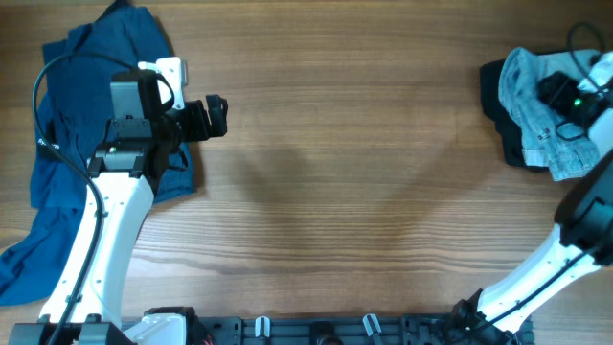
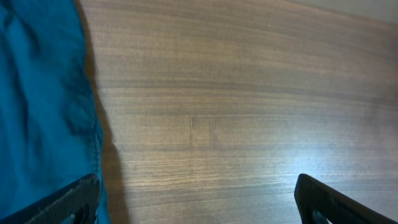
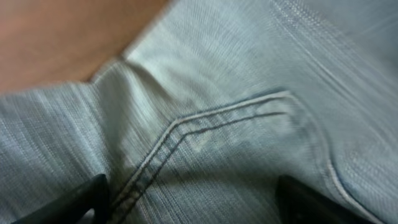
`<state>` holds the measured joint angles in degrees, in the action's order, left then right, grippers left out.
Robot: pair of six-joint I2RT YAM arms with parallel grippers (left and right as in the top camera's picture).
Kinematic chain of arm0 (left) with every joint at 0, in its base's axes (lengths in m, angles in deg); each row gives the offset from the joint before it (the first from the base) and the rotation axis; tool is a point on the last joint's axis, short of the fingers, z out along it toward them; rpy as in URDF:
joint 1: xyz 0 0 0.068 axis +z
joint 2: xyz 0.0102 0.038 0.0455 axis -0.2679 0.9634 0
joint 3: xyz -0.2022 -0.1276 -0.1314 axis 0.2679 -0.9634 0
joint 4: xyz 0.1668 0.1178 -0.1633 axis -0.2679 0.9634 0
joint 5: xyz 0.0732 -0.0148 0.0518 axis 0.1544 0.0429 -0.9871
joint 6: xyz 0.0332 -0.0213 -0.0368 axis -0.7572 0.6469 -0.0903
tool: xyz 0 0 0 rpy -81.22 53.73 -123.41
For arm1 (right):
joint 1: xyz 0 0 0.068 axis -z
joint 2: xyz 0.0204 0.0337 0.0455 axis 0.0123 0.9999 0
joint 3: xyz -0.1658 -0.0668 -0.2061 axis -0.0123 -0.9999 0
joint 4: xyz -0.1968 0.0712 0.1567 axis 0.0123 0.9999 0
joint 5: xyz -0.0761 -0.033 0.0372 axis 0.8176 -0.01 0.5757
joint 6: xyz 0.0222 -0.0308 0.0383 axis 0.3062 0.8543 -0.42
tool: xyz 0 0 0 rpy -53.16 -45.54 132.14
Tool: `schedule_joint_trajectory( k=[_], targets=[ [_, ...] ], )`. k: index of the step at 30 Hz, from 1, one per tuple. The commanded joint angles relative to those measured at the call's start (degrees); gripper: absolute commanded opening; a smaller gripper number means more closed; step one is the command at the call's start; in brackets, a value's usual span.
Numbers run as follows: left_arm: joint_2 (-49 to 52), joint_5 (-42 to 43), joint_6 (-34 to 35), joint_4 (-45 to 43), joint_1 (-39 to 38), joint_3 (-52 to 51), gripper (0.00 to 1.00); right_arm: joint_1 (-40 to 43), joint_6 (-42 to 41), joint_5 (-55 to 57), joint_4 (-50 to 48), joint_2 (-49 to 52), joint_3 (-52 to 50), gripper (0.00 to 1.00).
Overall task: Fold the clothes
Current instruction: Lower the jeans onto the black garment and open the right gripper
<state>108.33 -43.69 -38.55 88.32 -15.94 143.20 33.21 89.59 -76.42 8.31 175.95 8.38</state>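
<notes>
The light, faded blue denim shorts (image 1: 536, 110) lie crumpled at the far right of the table, on top of a black garment (image 1: 500, 101). My right gripper (image 1: 565, 96) is down over the shorts. In the right wrist view its fingers are spread wide (image 3: 199, 202) with the denim (image 3: 236, 124) and a stitched pocket seam filling the space between them. My left gripper (image 1: 216, 117) is open and empty over bare wood at the upper left; its fingertips show in the left wrist view (image 2: 196, 202).
A dark blue garment (image 1: 86, 125) lies spread at the far left, partly under my left arm; its edge shows in the left wrist view (image 2: 43, 99). The wooden table (image 1: 345, 182) spans the middle. A rail of arm mounts (image 1: 316, 331) runs along the front edge.
</notes>
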Motion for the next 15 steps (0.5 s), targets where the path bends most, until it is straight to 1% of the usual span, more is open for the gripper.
schedule_joint_trajectory(
  k=[1,3,6,10,12,15],
  targets=[
    [0.24,0.55,-0.07,-1.25,0.26,0.02,1.00,-0.63,-0.02,2.51,0.96,5.16,-0.61,0.98],
    [0.24,0.55,-0.09,-2.05,0.26,0.02,1.00,-0.63,-0.17,2.43,0.55,3.89,-0.57,0.99],
    [0.22,0.55,-0.07,-2.71,0.26,0.02,1.00,-0.63,-0.11,2.21,0.59,-1.81,-0.57,1.00],
    [-0.61,0.92,-0.02,-3.04,0.26,0.42,1.00,-0.63,0.50,-2.12,1.88,-17.27,-0.57,1.00],
    [-2.51,3.28,-0.04,-2.86,0.26,1.40,1.00,-0.63,0.44,-5.88,3.96,-25.11,-0.57,1.00],
    [-6.62,3.61,-0.02,-2.03,0.26,2.84,1.00,-0.63,0.48,-9.25,8.39,-35.85,-0.57,1.00]
  ],
)
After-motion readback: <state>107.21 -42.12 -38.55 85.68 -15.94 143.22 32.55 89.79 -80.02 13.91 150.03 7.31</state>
